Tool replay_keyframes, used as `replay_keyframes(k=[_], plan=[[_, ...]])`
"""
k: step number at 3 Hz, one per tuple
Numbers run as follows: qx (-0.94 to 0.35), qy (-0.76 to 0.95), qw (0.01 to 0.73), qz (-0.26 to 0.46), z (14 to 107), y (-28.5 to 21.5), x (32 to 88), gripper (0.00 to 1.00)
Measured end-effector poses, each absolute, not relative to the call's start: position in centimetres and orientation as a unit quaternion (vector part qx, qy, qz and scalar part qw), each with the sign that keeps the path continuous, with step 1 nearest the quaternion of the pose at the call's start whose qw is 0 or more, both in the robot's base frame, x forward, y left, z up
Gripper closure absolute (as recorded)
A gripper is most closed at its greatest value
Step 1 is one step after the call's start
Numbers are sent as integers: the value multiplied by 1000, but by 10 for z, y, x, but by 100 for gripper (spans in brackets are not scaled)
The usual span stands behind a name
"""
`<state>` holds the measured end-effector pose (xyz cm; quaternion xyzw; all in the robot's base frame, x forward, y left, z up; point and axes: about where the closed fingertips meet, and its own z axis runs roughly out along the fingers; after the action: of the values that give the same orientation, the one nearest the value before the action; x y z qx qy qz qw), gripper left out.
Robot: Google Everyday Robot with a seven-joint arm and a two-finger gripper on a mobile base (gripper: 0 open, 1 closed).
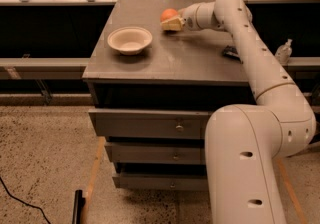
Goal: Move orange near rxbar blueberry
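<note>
The orange (168, 14) sits on the grey cabinet top (190, 58) near its back edge, slightly left of centre. My gripper (172, 24) reaches in from the right and sits right up against the orange's front and lower side, hiding part of it. Whether it is touching the fruit I cannot tell. The rxbar blueberry (230, 53), a dark flat bar, lies near the top's right edge, partly hidden behind my arm (240, 28). It is well to the right of the orange.
A white bowl (129, 40) stands left of centre on the top, left of the gripper. The cabinet has drawers (150, 124) below. A clear pump bottle (283, 51) stands off the right side. A rail and a wooden bench run behind.
</note>
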<state>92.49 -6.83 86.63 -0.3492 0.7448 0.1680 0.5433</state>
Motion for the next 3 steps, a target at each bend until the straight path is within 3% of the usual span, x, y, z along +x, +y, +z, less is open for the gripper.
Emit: replay_keyframes(k=[2, 3], plan=[[-334, 741, 554, 181, 893, -89, 914, 84], [-319, 748, 556, 171, 922, -127, 886, 100]])
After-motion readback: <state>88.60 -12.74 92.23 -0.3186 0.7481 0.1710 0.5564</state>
